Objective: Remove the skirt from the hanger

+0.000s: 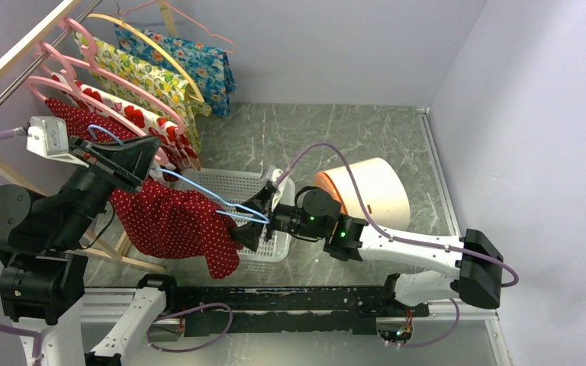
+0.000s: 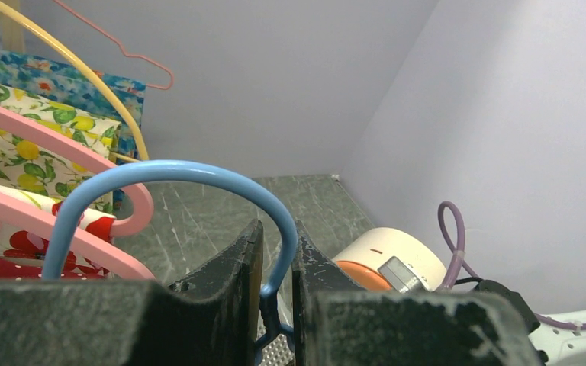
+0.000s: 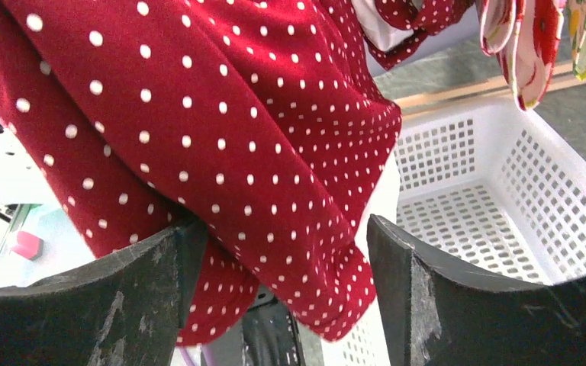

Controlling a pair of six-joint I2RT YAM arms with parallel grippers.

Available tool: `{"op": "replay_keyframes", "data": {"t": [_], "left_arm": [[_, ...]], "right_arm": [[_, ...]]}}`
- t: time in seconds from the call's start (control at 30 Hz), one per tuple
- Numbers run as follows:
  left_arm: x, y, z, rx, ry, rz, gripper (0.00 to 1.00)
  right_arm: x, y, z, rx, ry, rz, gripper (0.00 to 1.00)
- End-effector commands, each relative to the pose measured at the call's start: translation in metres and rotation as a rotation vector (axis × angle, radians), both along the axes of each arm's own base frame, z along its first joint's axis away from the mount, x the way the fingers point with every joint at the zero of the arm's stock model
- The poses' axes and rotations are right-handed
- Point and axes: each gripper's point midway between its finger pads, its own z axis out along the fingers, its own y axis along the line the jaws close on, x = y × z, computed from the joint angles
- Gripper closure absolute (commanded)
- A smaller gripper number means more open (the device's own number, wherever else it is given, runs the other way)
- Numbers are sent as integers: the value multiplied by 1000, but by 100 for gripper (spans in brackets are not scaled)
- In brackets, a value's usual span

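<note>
A red skirt with white dots hangs on a blue wire hanger held out over the table's left. My left gripper is shut on the hanger's neck below its hook; the hook curves above the jaws. My right gripper is open at the skirt's right end. In the right wrist view the skirt hangs between the spread fingers, its lower edge inside the gap, the jaws not pressing it.
A white perforated basket sits under the hanger; its wall shows in the right wrist view. A wooden rack at left holds pink hangers with floral garments. A cream and orange round device lies right of the basket.
</note>
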Motion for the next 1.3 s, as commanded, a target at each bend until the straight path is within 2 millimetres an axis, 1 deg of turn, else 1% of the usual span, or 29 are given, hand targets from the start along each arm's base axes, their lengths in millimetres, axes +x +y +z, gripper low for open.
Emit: {"op": "replay_keyframes", "data": {"t": [0.0,0.1,0.17,0.2,0.27,0.33,0.43,0.5,0.53,0.63,0.73,0.77,0.8,0.83,0.87,1.07,1.17,1.27], "left_arm": [[-4,-8,15,-20,-68,-52,93],[-4,-11,13,-28,-63,-69,93],[-4,-12,10,-24,-61,-81,93],[-4,-13,8,-19,-57,-85,93],[-5,-15,5,-1,-51,-95,93],[-5,-16,2,21,-42,-106,93],[-7,-18,-3,41,-35,-118,93],[-8,-18,-4,44,-37,-121,93],[-8,-18,-5,46,-37,-122,93],[-7,-18,-12,57,-24,-119,93],[-5,-19,-18,73,-11,-123,93],[-5,-19,-20,81,-8,-123,93],[-5,-18,-23,89,-2,-120,93],[-5,-18,-25,98,1,-117,93],[-6,-17,-28,106,2,-117,93],[-16,-20,-39,166,-28,-141,93],[-17,-22,-49,182,-15,-161,93],[-17,-22,-58,195,-3,-165,93]], "right_arm": [[2,14,29,111,-4,23,21],[-1,24,36,136,-13,62,21],[2,28,41,145,-18,53,22],[6,29,43,152,-20,34,23],[12,30,50,170,-20,2,30],[15,32,58,187,-34,-2,33],[9,38,66,204,-51,40,27],[5,40,68,217,-50,66,27],[3,41,68,226,-48,81,30],[-3,40,77,269,-44,112,45],[-5,39,87,295,-55,121,66],[-3,39,92,296,-65,108,75],[2,38,103,303,-78,79,82],[5,37,106,295,-86,61,87],[12,35,113,296,-92,22,91],[43,22,147,300,-105,-124,97],[54,20,168,292,-105,-160,100],[60,13,194,308,-122,-191,100]]}}
